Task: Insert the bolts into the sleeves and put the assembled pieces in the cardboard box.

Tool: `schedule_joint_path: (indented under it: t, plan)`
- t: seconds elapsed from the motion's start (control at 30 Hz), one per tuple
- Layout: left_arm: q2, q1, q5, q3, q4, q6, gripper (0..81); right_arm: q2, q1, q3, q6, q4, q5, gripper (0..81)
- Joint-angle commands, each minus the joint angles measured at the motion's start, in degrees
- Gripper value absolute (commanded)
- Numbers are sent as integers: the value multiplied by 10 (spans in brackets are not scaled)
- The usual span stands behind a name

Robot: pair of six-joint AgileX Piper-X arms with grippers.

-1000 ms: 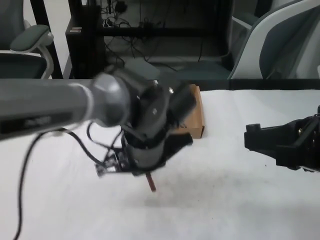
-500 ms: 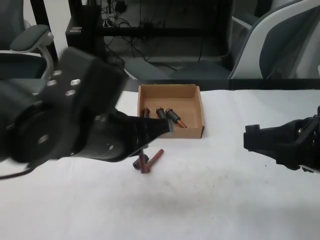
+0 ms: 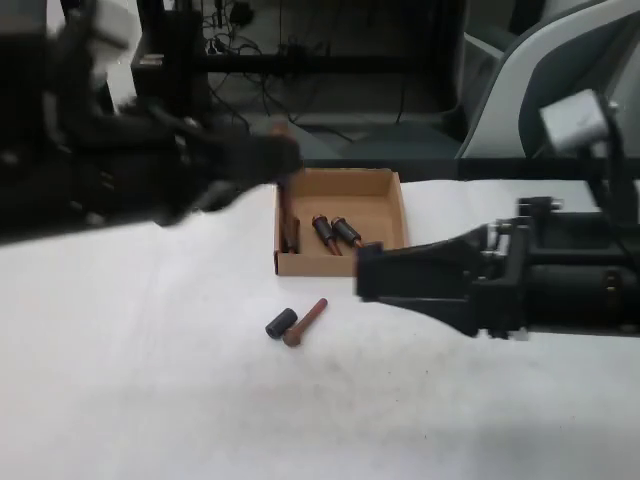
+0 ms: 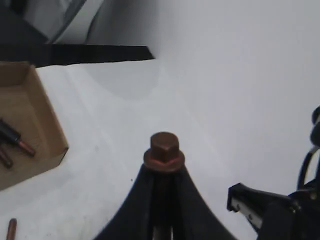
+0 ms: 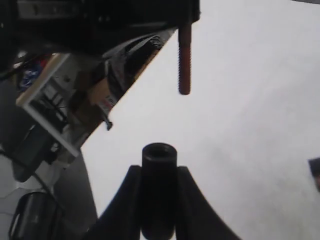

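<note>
Pinches the bolt [image 4: 164, 150] just under its head in the left gripper [image 4: 163, 172], shank hanging thread-down near the cardboard box [image 3: 340, 262], and clamps the sleeve [image 5: 159, 165] in the right gripper [image 5: 159, 176], open mouth toward that shank at about one o'clock, apart, axes seemingly not yet in line.

Soft, even light on the white bench [image 3: 150, 400], faint shadows; left arm [image 3: 120, 180] smeared, probably by motion
</note>
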Motion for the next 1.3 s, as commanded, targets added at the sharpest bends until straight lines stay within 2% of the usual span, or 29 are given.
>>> schedule_joint_path:
  t: [0.0,0.17,0.33,0.67,0.87,1.03,1.27]
  plan:
    - [-7,56,151,-2,-43,2,17,22,8,-7,10,-68,-44,4]
    - [-7,120,262,-2,-54,1,17,52,8,-7,16,-133,-71,4]
    - [-7,132,284,-2,-54,22,17,82,8,-7,18,-172,-101,4]
    - [12,110,289,0,-98,64,17,112,8,-11,27,-198,-124,4]
    - [39,73,231,0,-118,64,17,114,8,-11,27,-205,-124,4]
    - [42,48,220,0,-160,49,17,114,8,-11,18,-205,-123,4]
    - [42,41,202,0,-162,65,17,134,8,-11,10,-205,-122,4]
